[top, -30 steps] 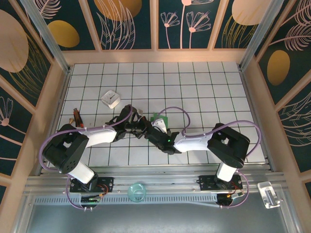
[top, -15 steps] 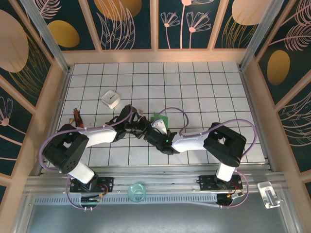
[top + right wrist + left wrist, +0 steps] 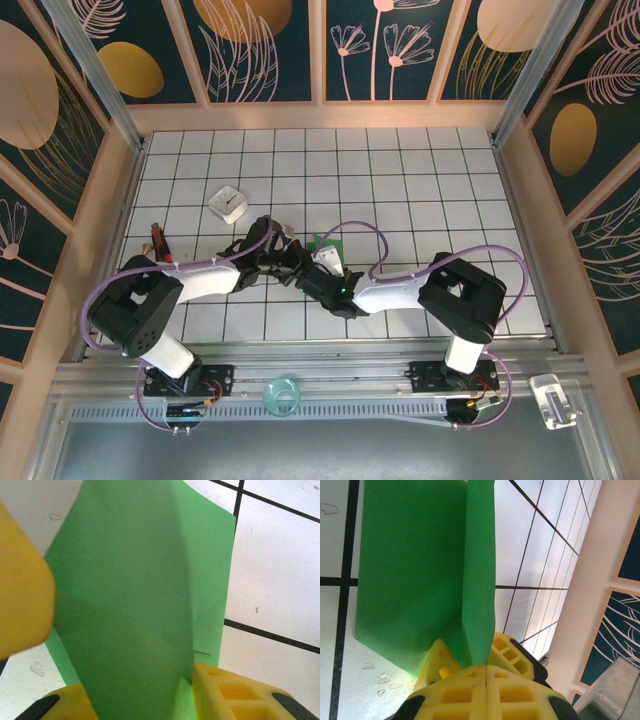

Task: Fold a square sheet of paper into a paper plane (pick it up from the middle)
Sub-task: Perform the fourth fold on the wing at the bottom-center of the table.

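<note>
The square sheet of paper is bright green and creased, and lies on the tiled floor where both arms meet. In the left wrist view a raised flap of the paper stands upright. My left gripper is shut on the flap's lower edge. From above, the left gripper sits just left of the right gripper. In the right wrist view the folded paper stands between my right gripper's yellow fingers. They are apart, one on each side of it.
A small white square clock lies on the tiles at the back left. A reddish tool rests by the left wall. Wooden walls ring the tiled floor. A yellow finger of the other gripper bulks at the left of the right wrist view.
The right arm has shifted slightly left toward the paper and its fingers have drawn closer together. The left arm keeps its grip in the same place.
</note>
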`<move>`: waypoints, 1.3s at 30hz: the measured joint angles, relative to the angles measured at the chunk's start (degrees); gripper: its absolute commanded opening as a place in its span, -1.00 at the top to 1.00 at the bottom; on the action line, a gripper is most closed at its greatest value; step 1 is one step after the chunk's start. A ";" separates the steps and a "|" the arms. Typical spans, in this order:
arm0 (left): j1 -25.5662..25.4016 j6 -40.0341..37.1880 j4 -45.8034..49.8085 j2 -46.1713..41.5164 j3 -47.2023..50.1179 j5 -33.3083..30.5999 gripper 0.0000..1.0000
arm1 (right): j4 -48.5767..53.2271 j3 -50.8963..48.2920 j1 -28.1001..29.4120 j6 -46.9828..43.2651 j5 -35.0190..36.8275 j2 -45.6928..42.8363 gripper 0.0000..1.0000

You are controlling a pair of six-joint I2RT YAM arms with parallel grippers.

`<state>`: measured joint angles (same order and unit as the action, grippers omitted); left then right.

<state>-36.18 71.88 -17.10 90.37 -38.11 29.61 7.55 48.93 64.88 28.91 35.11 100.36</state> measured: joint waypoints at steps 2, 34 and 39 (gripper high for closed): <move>0.00 0.00 0.00 0.00 0.00 0.02 1.00 | 0.02 0.22 0.00 0.00 0.02 0.11 0.37; 0.15 -0.59 1.18 -1.64 0.07 -0.70 0.34 | -6.97 -7.76 -1.60 -0.96 -0.66 -4.74 1.00; 2.56 -1.38 2.84 -8.94 0.79 -3.98 0.29 | -13.97 -15.21 -4.50 -3.72 -6.91 -11.74 1.00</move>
<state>-33.63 70.50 -14.26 81.43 -37.32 25.63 -6.42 33.71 60.38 25.19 28.21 88.62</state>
